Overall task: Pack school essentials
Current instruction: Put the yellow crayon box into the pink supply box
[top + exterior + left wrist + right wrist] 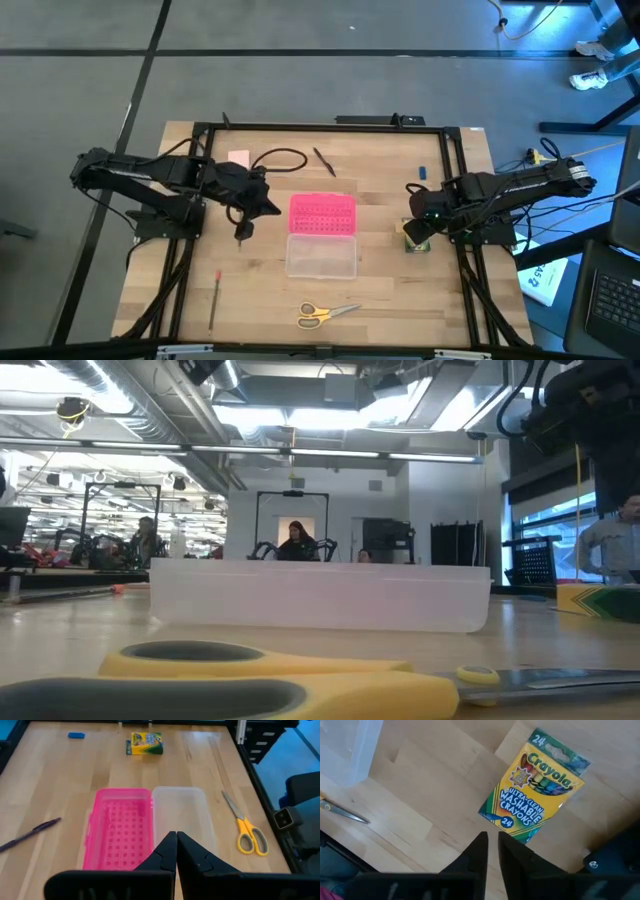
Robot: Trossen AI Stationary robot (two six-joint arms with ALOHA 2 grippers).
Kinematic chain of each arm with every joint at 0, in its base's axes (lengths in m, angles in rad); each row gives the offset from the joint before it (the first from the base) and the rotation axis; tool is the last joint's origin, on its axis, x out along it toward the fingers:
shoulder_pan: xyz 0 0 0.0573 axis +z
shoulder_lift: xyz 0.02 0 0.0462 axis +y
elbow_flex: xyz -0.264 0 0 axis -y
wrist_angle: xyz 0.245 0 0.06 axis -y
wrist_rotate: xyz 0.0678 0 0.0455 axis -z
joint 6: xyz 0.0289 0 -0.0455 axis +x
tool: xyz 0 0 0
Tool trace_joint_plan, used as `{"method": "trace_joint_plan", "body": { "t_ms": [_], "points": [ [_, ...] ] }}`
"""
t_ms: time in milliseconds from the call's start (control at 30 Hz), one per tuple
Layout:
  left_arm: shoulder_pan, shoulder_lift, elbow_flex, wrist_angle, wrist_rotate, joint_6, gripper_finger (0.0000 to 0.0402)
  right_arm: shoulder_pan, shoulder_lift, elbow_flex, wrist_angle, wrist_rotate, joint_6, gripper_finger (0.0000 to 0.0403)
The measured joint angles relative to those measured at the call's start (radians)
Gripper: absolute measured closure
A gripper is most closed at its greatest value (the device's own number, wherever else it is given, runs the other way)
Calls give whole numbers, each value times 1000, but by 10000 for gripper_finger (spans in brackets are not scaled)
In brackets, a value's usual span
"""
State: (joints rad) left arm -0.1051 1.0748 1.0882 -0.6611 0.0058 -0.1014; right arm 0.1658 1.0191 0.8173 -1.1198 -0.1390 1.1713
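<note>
The yellow-handled scissors (325, 313) (247, 827) (250, 680) lie near the table's near edge. The yellow-green crayon box (414, 240) (535, 785) lies flat on the right. A dark pen (324, 161) (30, 834), a pale pink pad (238, 158) and a tiny blue piece (423, 172) (76, 735) lie toward the far edge. A red pencil (215, 298) lies near left. My left gripper (243, 230) (176, 845) hovers shut, left of the open case. My right gripper (420, 225) (492, 845) hangs just above the crayon box, its fingers a narrow gap apart, touching nothing.
An open case sits mid-table, its pink lid (322, 213) (120, 832) toward the far side and its clear base (321, 256) (182, 820) toward the near side. A black cable (280, 158) loops by the pad. A black frame (320, 128) rims the table. People sit in the room behind.
</note>
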Motion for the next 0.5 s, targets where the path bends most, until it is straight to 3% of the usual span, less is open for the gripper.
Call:
{"method": "trace_joint_plan", "body": {
  "t_ms": [333, 500],
  "points": [
    [5, 0, 0, -3, 13, 0, 401, 0, 8, 0, -34, 14, 28, 257],
    [5, 0, 0, -2, -71, 0, 401, 0, 27, 0, -63, 13, 82, 239]
  ]
}}
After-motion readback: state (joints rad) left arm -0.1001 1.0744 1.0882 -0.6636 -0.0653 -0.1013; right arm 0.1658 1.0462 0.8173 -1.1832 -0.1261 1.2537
